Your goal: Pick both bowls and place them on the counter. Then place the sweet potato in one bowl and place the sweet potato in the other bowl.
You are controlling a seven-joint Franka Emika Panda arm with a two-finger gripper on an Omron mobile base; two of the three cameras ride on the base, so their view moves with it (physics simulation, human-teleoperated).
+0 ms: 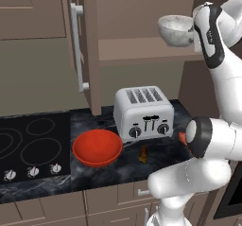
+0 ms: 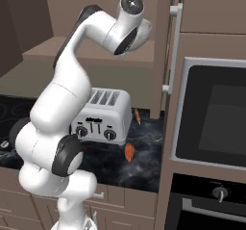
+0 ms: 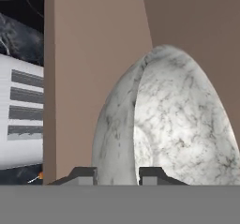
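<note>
My gripper (image 3: 117, 174) was clamped on the rim of the marbled bowl (image 3: 183, 124), one finger outside the wall and one inside — the jaws stood narrow with the stone-look rim between them. In the left base view the marbled bowl (image 1: 176, 30) hung high at my hand, above the open cabinet shelf (image 1: 137, 50) and clear of it, its mouth facing up. Below, on the counter (image 1: 94, 173), the red bowl (image 1: 97, 147) sat upright just left of the toaster (image 1: 143, 112), between it and the cooktop (image 1: 33, 147). One sweet potato (image 1: 142, 153) lay in front of the toaster — near the red bowl but not touching it. From the right base view two orange sweet potatoes (image 2: 129, 152) lay on the dark worktop right of the toaster, one nearer the front edge, one further back (image 2: 137, 115).
</note>
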